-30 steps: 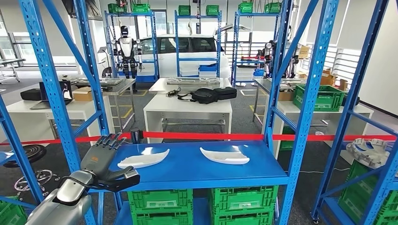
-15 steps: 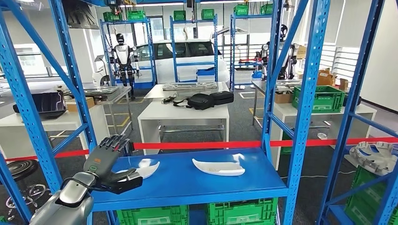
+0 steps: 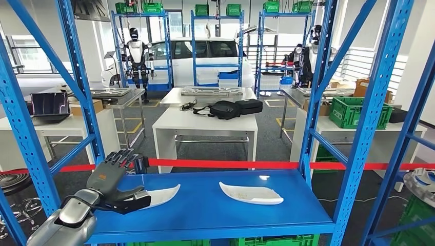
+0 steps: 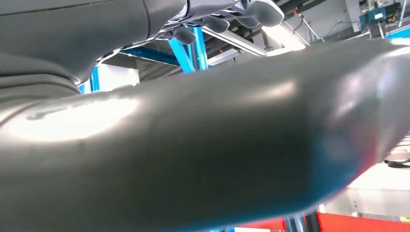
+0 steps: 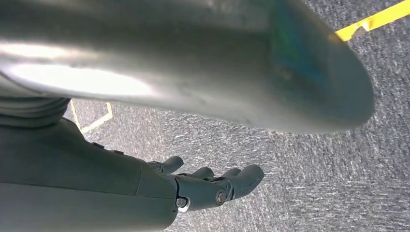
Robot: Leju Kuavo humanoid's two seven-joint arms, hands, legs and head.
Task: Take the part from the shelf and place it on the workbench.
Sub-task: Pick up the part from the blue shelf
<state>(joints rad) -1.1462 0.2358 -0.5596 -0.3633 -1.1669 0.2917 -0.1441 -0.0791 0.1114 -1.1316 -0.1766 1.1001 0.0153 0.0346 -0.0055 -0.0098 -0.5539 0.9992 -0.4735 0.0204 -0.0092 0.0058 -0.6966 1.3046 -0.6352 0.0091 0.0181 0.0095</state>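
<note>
A workshop with grey carpet, a white car [image 3: 205, 56] and white benches [image 3: 205, 123] lies behind a blue steel shelving rack [image 3: 354, 128] with a red tape [image 3: 231, 164] strung behind it. On the blue shelf board [image 3: 205, 207] lie two white curved plastic parts: the left white part [image 3: 161, 195] sits partly under the left hand [image 3: 115, 179], whose fingers are spread above it and thumb reaches across it, gripping nothing; the right white part [image 3: 251, 193] lies well apart. The right hand [image 5: 203, 186] hangs over carpet, fingers loosely curled, empty.

Workshop with blue racks [image 3: 211, 46], white tables [image 3: 205, 123], a white car [image 3: 205, 56], grey floor [image 3: 267, 138] and red tape [image 3: 220, 164].
</note>
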